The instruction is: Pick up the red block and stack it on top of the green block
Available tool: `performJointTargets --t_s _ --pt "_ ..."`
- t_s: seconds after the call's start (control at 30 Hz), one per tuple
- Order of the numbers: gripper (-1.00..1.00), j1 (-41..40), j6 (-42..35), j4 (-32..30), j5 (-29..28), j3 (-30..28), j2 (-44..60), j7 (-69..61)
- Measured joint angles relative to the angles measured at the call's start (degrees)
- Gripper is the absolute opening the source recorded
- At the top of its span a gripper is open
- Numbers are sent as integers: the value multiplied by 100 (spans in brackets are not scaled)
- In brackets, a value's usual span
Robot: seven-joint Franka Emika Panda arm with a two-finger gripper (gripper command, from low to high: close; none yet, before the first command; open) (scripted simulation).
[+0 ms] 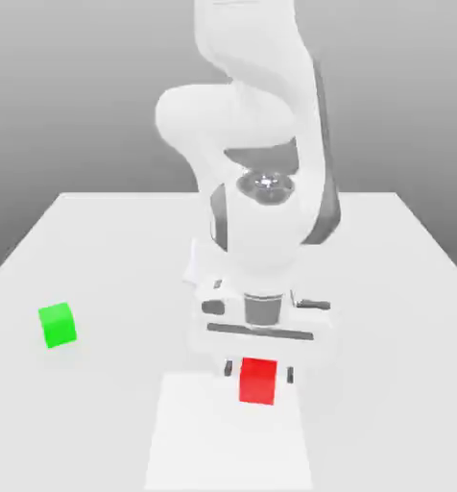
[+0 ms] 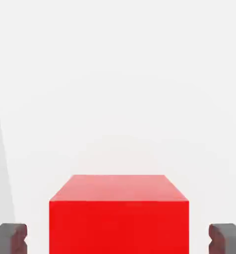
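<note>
The red block (image 1: 258, 381) is a small bright red cube near the table's front edge in the exterior view. My gripper (image 1: 259, 373) hangs straight down over it, one dark finger on each side. In the hand view the red block (image 2: 118, 213) sits between the two fingertips (image 2: 10, 238), and a narrow strip of white table shows between each finger and the cube's sides. The gripper (image 2: 118, 238) is open around the block without touching it. The green block (image 1: 57, 325) rests on the table well off toward the exterior view's left, apart from the arm.
The white table (image 1: 386, 288) stretches around the arm's base. A lighter rectangular patch (image 1: 228, 442) lies on its front part, under and in front of the red block. The arm's white body rises behind the gripper.
</note>
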Motion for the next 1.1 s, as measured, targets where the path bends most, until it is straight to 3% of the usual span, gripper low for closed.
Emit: performJointTargets --t_s 0.17,0.43,1.0,1.1 --pt "-100 -4 -6 -2 -15 3 -11 13" --pt "-100 -88 -1268 -205 466 61 -1478 -296" --pt "-100 -3797 -2175 -48 -527 -2253 -2285 2037" --pt "-100 -3960 -1934 -19 -386 -2502 -2012 2065"
